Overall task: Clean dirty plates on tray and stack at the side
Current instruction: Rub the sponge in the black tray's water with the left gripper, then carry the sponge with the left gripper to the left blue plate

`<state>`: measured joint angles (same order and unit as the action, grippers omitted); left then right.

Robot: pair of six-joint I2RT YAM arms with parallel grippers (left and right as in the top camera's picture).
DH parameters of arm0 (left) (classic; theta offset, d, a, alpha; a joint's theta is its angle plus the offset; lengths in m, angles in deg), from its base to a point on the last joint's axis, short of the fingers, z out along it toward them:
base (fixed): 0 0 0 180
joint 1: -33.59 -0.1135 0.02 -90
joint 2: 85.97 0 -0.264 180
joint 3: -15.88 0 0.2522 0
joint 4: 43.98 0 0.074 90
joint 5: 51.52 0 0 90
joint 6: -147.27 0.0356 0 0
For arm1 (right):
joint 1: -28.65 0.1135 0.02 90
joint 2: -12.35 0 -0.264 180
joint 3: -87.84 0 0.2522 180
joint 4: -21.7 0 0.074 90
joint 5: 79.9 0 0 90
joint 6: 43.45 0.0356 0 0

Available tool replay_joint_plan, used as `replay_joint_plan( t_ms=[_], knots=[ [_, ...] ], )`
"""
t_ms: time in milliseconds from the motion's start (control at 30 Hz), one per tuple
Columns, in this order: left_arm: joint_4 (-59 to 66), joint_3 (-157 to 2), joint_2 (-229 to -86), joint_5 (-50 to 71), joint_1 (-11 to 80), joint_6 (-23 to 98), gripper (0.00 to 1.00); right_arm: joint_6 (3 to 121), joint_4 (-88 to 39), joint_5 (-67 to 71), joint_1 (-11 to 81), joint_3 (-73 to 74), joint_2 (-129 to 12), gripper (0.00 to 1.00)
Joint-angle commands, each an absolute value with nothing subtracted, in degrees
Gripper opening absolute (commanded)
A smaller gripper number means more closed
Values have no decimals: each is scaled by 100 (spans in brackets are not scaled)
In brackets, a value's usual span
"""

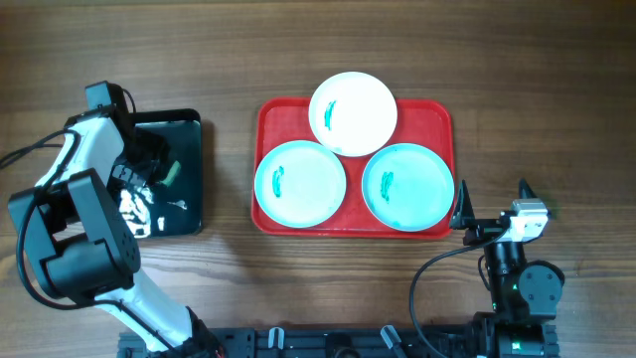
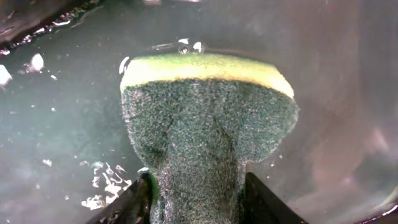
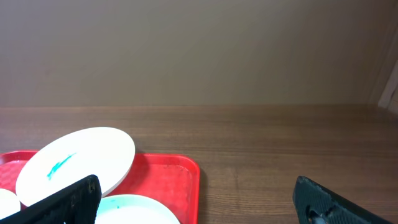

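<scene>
The red tray (image 1: 443, 117) holds three plates, each with a teal smear: a white plate (image 1: 363, 117) at the back resting on two pale cyan plates, one at the left (image 1: 308, 184) and one at the right (image 1: 417, 189). My left gripper (image 1: 149, 174) is over the black tray (image 1: 189, 184), shut on a green and yellow sponge (image 2: 208, 118) that touches the wet tray floor. My right gripper (image 1: 492, 214) is open and empty, to the right of the red tray. The right wrist view shows the white plate (image 3: 74, 162) and the red tray's corner (image 3: 180, 180).
The black glossy tray (image 2: 56, 106) holds water with foam specks. A cable hangs from my left arm at the far left (image 1: 20, 154). Bare wooden table (image 1: 537, 99) lies right of the red tray.
</scene>
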<state>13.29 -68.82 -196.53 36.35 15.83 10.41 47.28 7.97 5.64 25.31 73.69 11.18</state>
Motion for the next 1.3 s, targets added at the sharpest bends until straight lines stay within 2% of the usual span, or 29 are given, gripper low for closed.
replay_joint_plan(
  t_ms=[0,200,533,833,1133,1267],
  knots=[
    [1329,-6816,-19494,3626,1583,1033,6,4660,810,572,2503,7378,1133,100],
    [1329,-6851,-19413,3856,1575,1055,4,4658,810,572,2503,7378,1133,100],
    [1678,-6860,-17929,3766,1697,1223,4,4660,810,572,2503,7378,1133,100],
    [1108,-6196,-18554,4059,1979,1227,4,4658,810,572,2503,7378,1133,100],
    [1818,-6698,-17291,4070,1894,1656,4,4658,810,572,2503,7378,1133,100],
    [1335,-6110,-17627,4114,2005,1656,4,4658,810,572,2503,7378,1133,100]
  ],
)
